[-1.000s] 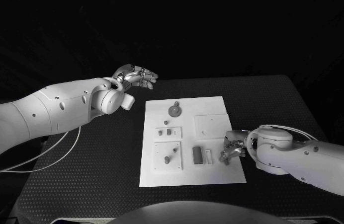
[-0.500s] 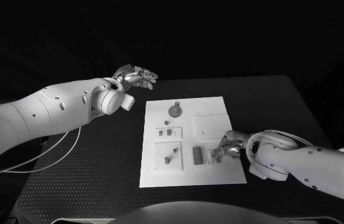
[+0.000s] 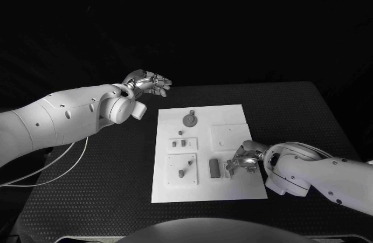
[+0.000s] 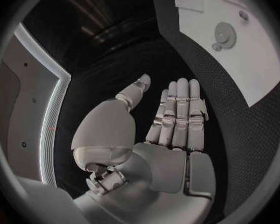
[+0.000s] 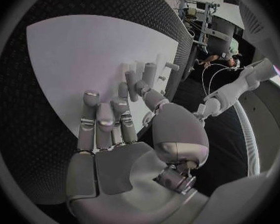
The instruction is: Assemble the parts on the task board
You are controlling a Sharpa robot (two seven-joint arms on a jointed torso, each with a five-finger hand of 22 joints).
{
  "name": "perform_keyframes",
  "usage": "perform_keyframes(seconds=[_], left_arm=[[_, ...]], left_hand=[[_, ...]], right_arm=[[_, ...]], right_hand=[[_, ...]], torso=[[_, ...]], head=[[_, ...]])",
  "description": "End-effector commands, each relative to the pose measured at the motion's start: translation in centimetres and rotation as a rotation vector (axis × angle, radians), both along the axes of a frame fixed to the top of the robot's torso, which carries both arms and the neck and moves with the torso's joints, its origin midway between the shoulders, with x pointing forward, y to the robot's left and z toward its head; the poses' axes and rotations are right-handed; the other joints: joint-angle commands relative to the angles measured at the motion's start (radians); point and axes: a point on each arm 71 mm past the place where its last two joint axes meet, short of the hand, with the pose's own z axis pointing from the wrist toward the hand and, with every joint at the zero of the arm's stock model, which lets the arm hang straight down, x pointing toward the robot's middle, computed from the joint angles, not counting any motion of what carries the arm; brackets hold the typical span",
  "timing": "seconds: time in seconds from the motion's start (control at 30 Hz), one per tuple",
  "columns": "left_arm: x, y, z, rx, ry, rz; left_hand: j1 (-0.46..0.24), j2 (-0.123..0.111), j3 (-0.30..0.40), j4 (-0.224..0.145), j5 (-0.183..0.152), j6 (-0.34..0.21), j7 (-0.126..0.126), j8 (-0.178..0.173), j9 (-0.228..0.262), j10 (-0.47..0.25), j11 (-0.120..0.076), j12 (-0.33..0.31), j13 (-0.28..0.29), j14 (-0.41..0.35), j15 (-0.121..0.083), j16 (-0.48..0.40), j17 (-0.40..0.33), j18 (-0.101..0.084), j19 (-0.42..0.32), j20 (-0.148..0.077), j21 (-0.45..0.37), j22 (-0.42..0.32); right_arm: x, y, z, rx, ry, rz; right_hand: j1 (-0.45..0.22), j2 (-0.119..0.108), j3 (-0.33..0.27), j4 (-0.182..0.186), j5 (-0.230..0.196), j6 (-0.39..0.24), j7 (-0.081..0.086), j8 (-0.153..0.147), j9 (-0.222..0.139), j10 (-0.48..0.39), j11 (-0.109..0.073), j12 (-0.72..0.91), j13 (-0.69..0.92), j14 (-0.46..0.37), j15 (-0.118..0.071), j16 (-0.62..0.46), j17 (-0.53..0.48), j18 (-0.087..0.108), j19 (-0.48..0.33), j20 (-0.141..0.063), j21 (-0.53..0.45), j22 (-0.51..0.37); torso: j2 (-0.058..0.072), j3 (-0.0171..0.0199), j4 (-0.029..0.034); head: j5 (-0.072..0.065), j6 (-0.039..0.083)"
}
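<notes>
Hovering off the far-left corner of the task board [image 3: 204,151], left hand [image 3: 147,82] raised above the tabletop [image 3: 101,189], fingers stretched out together, thumb apart, gripping nothing, matching the earlier frames with no shift. Sitting mostly unassembled, judging by layout: round disc part [image 3: 190,118] lying at the far end, small piece [image 3: 180,132] just beneath it, two short pegs [image 3: 183,143] standing in a small raised block, two pegs standing on the larger block at the near-left, dark bar part [image 3: 213,168] lying beside a pale slot piece [image 3: 226,169], plain square plate [image 3: 230,134] at the right looking bare. Remaining, apparently: most seating work, nothing clearly finished. Reaching in from the right edge of the board, right hand [image 3: 246,161] hovering beside the pale slot piece, fingertips [image 5: 132,77] curling toward small upright pieces in the wrist view; holding a dark part. Comparing with one second back: right hand creeping leftward over the board, closing on the slot piece and dark bar; held part moving with it, other parts looking unmoved.
</notes>
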Motion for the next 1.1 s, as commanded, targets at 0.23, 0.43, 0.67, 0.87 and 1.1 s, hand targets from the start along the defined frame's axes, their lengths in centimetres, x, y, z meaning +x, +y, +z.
perform_keyframes(seconds=[0.23,0.43,0.67,0.87,1.1], left_arm=[[-0.02,-0.28,0.11,-0.011,-0.003,-0.013],[-0.02,-0.31,0.11,-0.011,-0.003,-0.014],[-0.03,-0.29,0.11,-0.011,-0.002,-0.014],[-0.03,-0.34,0.1,-0.011,-0.001,-0.015],[-0.02,-0.33,0.1,-0.011,-0.002,-0.015]], left_hand=[[-0.009,-0.003,0.0,0.004,0.005,-0.007,-0.001,0.006,-0.002,-0.009,-0.001,0.002,0.0,0.002,0.004,-0.005,0.001,-0.001,-0.003,0.003,0.005,-0.002],[-0.009,-0.003,0.0,0.004,0.005,-0.007,0.0,0.006,-0.002,-0.009,-0.001,0.002,0.0,0.002,0.004,-0.005,0.001,-0.001,-0.003,0.003,0.005,-0.002],[-0.009,-0.003,0.0,0.005,0.005,-0.007,0.0,0.006,-0.002,-0.009,-0.001,0.002,0.0,0.002,0.004,-0.005,0.002,-0.001,-0.003,0.003,0.005,-0.002],[-0.009,-0.002,0.001,0.006,0.005,-0.005,-0.001,0.008,-0.001,-0.009,-0.001,0.002,0.0,0.002,0.004,-0.005,0.002,-0.001,-0.004,0.004,0.005,-0.002],[-0.009,-0.003,0.001,0.006,0.005,-0.005,-0.001,0.008,-0.001,-0.009,-0.001,0.002,0.0,0.002,0.004,-0.006,0.003,-0.001,-0.004,0.004,0.005,-0.002]], right_arm=[[-0.16,0.61,-0.35,-0.001,0.045,0.024],[0.05,0.73,-0.36,0.003,0.034,0.015],[0.2,0.63,-0.49,-0.006,0.035,0.017],[0.07,0.68,-0.61,-0.009,0.056,0.03],[-0.07,0.78,-0.61,-0.006,0.065,0.035]], right_hand=[[0.051,0.041,-0.005,0.0,0.001,0.003,0.007,0.002,0.006,0.014,-0.005,0.005,-0.001,0.008,-0.006,0.003,-0.002,0.007,0.008,0.001,0.006,0.014],[0.049,0.041,-0.007,0.0,0.001,0.005,0.007,0.002,0.006,0.015,-0.005,0.005,-0.002,0.009,-0.006,0.002,-0.002,0.007,0.008,0.001,0.006,0.013],[0.044,0.039,-0.011,0.0,0.001,0.011,0.005,0.004,0.005,0.016,-0.006,0.005,-0.002,0.011,-0.007,0.003,-0.001,0.007,0.009,0.001,0.005,0.013],[0.036,0.039,-0.014,0.001,0.001,0.014,0.005,0.003,0.004,0.017,-0.007,0.005,-0.003,0.01,-0.007,0.002,-0.004,0.007,0.009,0.002,0.004,0.012],[0.028,0.041,-0.016,0.001,0.001,0.018,0.004,0.003,0.002,0.018,-0.008,0.004,-0.004,0.012,-0.008,0.002,-0.003,0.007,0.01,0.002,0.003,0.011]], torso=[[0.0,0.0005,0.0003],[0.0,-0.0002,0.0001],[0.001,0.0003,0.0003],[0.0,0.0003,0.0002],[0.0,0.0004,-0.0002]], head=[[0.003,-0.005],[0.004,-0.006],[0.006,-0.008],[0.013,-0.011],[0.014,-0.011]])
